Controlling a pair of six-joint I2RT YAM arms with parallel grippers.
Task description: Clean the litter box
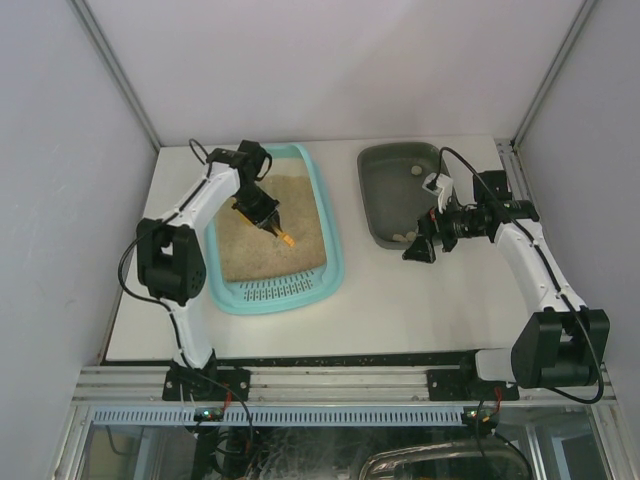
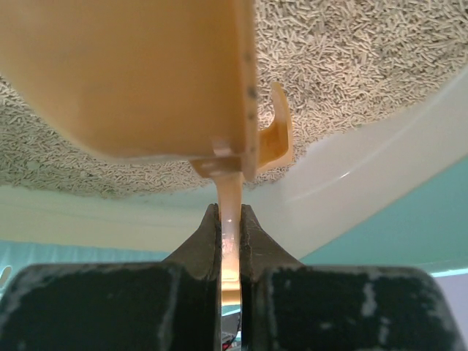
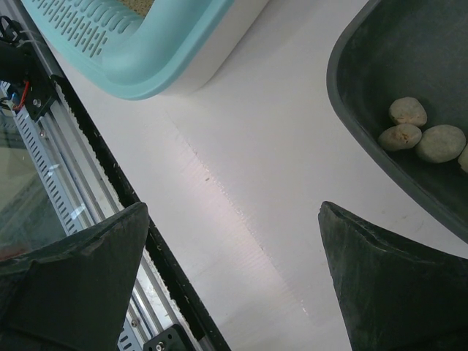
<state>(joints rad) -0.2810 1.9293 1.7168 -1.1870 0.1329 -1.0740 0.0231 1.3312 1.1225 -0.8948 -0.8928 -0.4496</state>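
Observation:
The light-teal litter box (image 1: 333, 232) lies left of centre with tan litter (image 1: 262, 225) in it and a slotted grate strip (image 1: 278, 291) at its near end. My left gripper (image 1: 262, 213) hangs over the litter, shut on the thin handle of an orange scoop (image 1: 285, 238). In the left wrist view the scoop (image 2: 131, 80) fills the top, its handle pinched between the fingers (image 2: 206, 245), above the litter (image 2: 351, 58) and the box's inner wall (image 2: 344, 183). My right gripper (image 1: 418, 247) stands open over the bare table (image 3: 248, 183) with nothing between its fingers (image 3: 380, 270).
A dark grey tray (image 1: 378, 205) sits at the back right with a few pale pebble-like lumps (image 3: 420, 135) in its near end. The litter box corner (image 3: 139, 66) shows in the right wrist view. A black strip and metal rail (image 1: 340, 385) run along the table's near edge.

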